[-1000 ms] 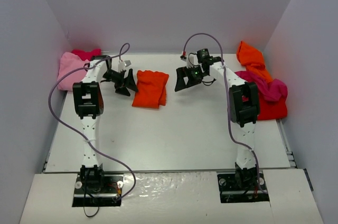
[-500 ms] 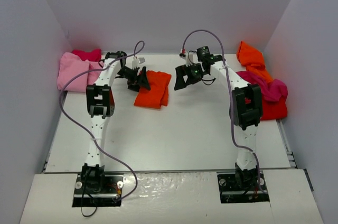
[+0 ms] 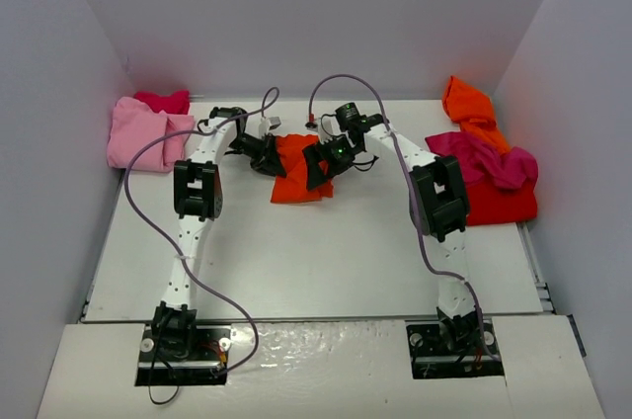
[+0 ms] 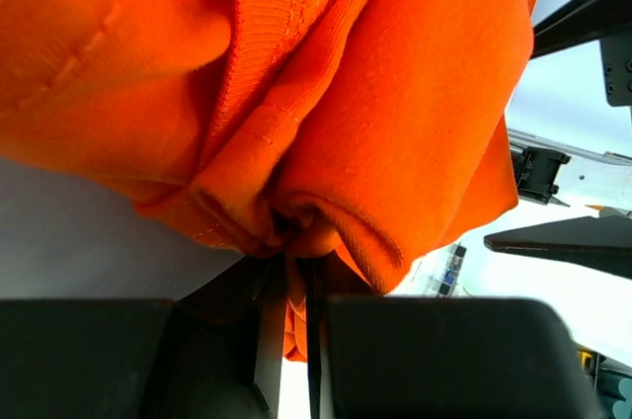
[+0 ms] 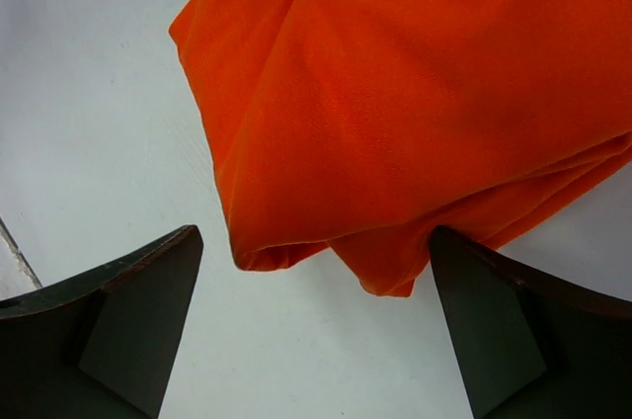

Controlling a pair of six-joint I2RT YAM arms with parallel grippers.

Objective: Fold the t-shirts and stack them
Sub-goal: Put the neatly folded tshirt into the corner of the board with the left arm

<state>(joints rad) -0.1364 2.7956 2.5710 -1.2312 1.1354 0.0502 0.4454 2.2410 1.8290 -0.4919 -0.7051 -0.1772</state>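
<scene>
L jaws clenched on a bunched hem of the orange t-shirt (image 4: 395, 103) — only the left wrist view shows that pinch. R jaws spread wide, gripping nothing, w/ the shirt's corner between and just beyond them. Top view: shirt lies folded mid-bench (image 3: 316, 251), L jaws at its left edge, R jaws at its right.

Bright diffuse light, faint soft shadows, overhead view sharp, wrist close-ups slightly soft

Plain orange t-shirt (image 3: 299, 174) in the middle; light pink t-shirt (image 3: 136, 138) at 10 o'clock; magenta t-shirt (image 3: 486, 156), red t-shirt (image 3: 508, 207) at 3 o'clock.
</scene>
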